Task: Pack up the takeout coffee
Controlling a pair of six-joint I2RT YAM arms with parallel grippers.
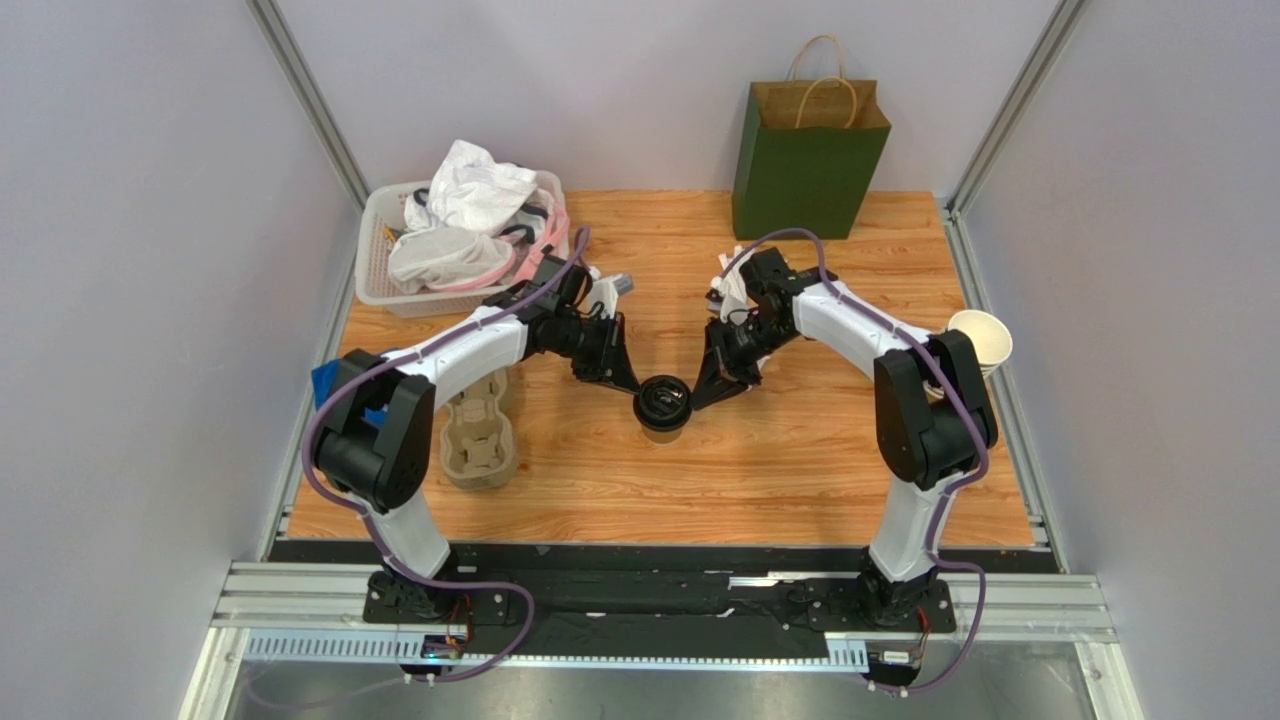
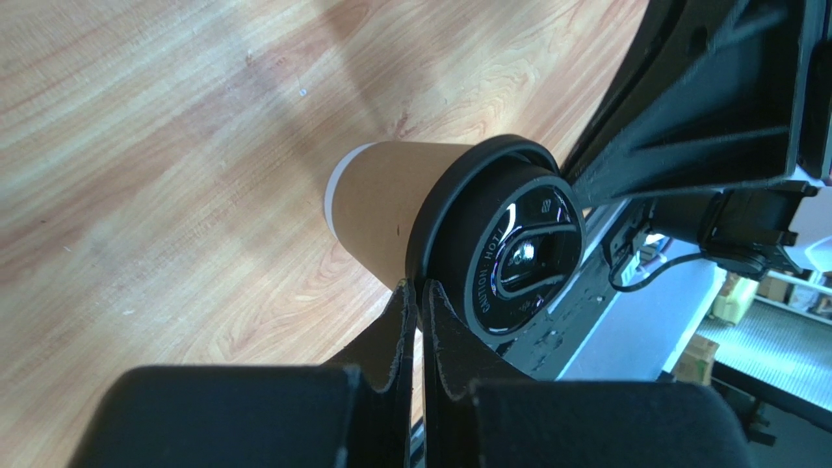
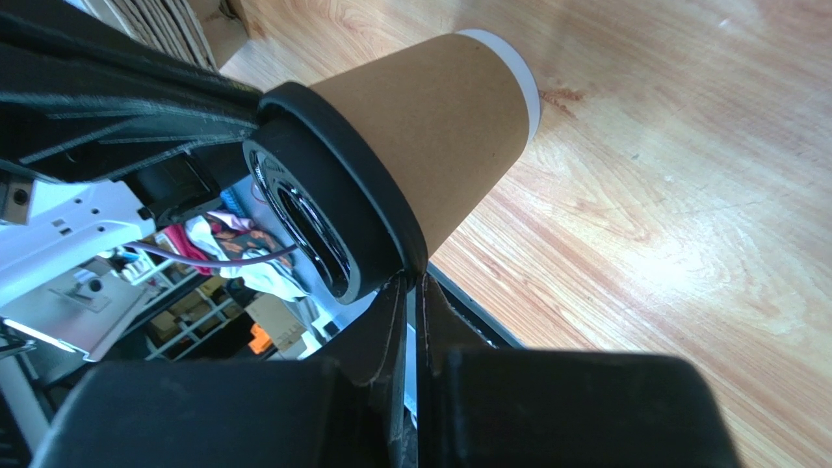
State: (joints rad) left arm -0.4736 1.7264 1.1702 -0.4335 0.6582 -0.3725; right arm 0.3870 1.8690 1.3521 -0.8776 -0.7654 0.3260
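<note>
Cup (image 1: 663, 408): centre of top view, body mostly hidden under lid (image 2: 508, 255).
Left gripper (image 2: 419, 304): closed, tips at lid rim; pinch unclear.
Right gripper (image 3: 414, 294): closed, tips at opposite rim; pinch unclear.

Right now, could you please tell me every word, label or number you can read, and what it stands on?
"CAUTION HOT!": on the black lid of the takeout coffee.
A small mark near the lid's upper edge: too small to read.
No other text can be read.

Kraft-paper cup (image 2: 391, 210) w/ glossy blk plastic lid (image 2: 518, 253); wood-grain table (image 2: 146, 146)
</note>
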